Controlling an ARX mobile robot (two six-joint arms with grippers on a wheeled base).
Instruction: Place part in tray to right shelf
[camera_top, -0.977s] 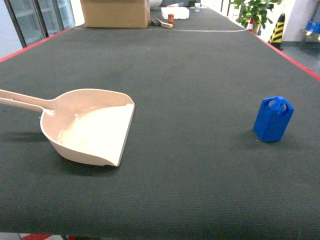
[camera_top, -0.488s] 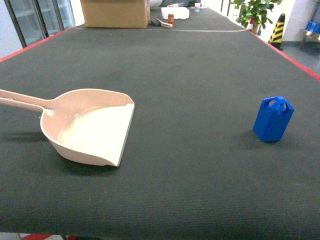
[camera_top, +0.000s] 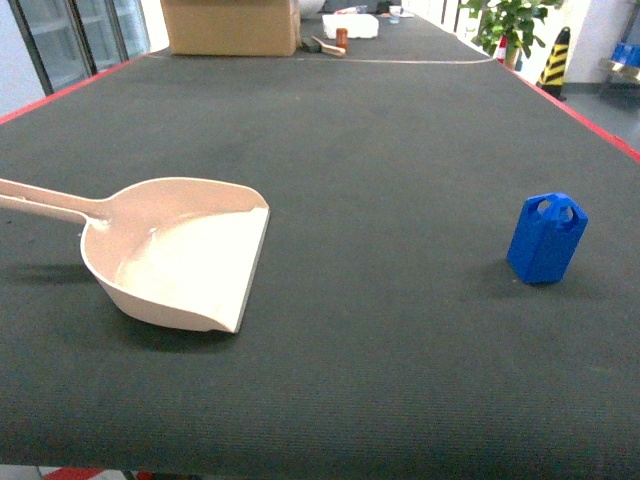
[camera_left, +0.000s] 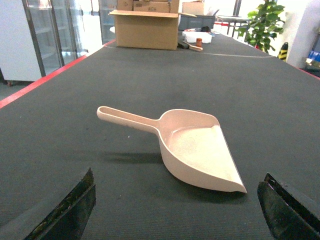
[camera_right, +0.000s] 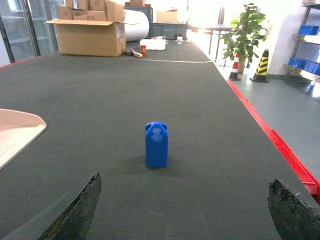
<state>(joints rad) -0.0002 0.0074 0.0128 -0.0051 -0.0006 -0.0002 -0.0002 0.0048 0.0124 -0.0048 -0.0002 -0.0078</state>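
The blue part (camera_top: 546, 238) stands upright on the dark mat at the right, also seen as a part (camera_right: 157, 144) ahead of my right gripper (camera_right: 185, 207), which is open and well short of it. The pinkish-beige tray (camera_top: 185, 250) lies flat at the left, handle pointing left. In the left wrist view the tray (camera_left: 195, 147) lies ahead of my open left gripper (camera_left: 177, 205), its lower corner near the right fingertip (camera_left: 287, 210). Neither gripper holds anything. Both grippers are out of the head view. The right shelf is in view.
A cardboard box (camera_top: 230, 25) and small items (camera_top: 348, 28) sit at the far end of the table. Red edging (camera_top: 590, 115) marks the table's right side, with floor, a plant (camera_right: 244, 32) and a striped cone (camera_right: 260, 65) beyond it. Glass doors (camera_left: 47, 35) stand at the left.
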